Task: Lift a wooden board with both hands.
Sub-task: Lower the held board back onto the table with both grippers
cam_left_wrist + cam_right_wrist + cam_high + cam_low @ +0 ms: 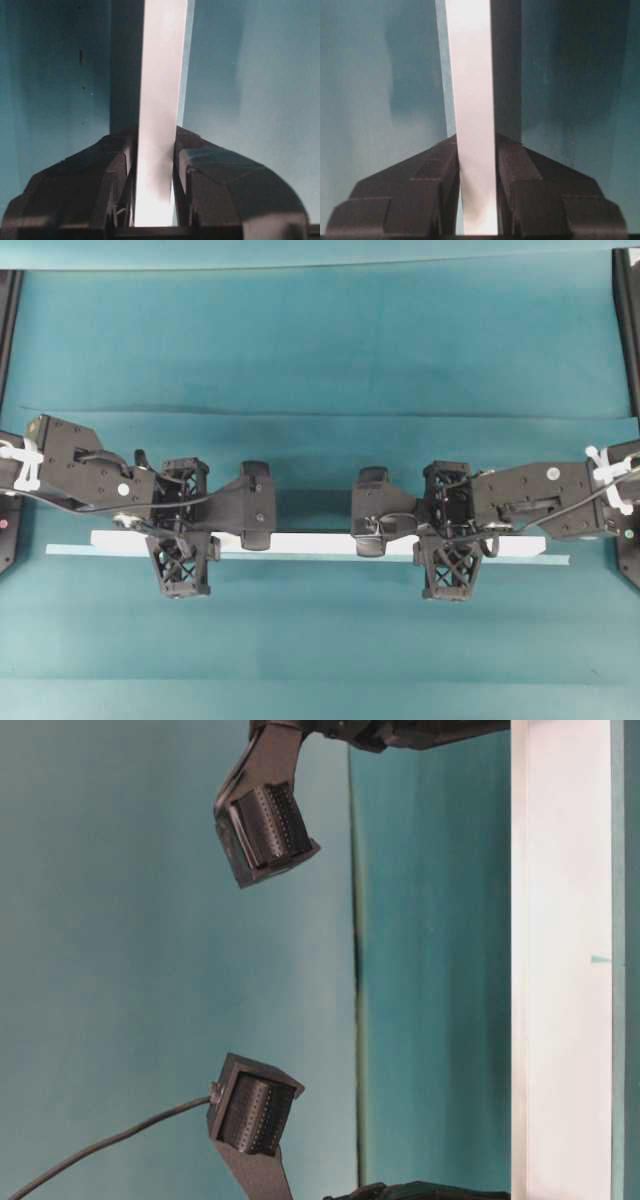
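Left gripper (155, 200) and right gripper (477, 200) each clamped on the wooden board (320, 543), held level across mid-view above the teal table (320, 340); raise both evenly; avoid tilt or twist.

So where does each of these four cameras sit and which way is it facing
Overhead: above the table, looking down on both arms, left gripper, right gripper, wooden board.
Table-level: low, image turned sideways; board at right, two wrist cameras at left.
Left wrist: on the left arm, looking along the clamped board.
Right wrist: the same, on the right arm.
All four show the board.
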`<action>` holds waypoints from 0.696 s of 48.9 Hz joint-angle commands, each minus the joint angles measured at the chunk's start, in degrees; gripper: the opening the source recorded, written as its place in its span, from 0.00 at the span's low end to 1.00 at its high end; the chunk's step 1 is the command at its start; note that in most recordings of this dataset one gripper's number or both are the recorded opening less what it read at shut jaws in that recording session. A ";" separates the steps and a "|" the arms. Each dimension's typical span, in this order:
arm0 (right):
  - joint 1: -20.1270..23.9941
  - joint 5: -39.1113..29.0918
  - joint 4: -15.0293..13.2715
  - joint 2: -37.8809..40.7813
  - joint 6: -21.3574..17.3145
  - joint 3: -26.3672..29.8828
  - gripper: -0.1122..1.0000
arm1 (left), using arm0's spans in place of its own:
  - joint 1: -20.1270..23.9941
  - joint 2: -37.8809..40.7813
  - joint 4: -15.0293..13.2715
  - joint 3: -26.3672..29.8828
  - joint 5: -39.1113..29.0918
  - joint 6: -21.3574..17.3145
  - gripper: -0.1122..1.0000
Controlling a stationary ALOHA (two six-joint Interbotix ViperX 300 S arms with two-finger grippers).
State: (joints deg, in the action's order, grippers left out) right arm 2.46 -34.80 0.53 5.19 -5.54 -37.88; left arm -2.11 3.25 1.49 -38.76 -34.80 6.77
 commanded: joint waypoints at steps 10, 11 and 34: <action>-0.79 1.49 -0.09 0.70 0.09 -0.18 0.29 | 0.18 -0.26 0.00 -0.18 0.62 -0.18 0.26; -0.70 1.58 -0.18 0.70 0.09 -0.18 0.29 | 0.18 -0.18 0.00 -0.18 0.70 -0.18 0.26; -1.14 1.14 0.00 0.70 -0.88 -0.18 0.75 | 0.18 -0.53 0.00 -0.09 1.76 0.26 0.32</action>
State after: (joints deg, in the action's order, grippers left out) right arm 1.32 -33.66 0.62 5.71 -5.80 -38.23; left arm -2.02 3.08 1.49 -39.11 -33.05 6.86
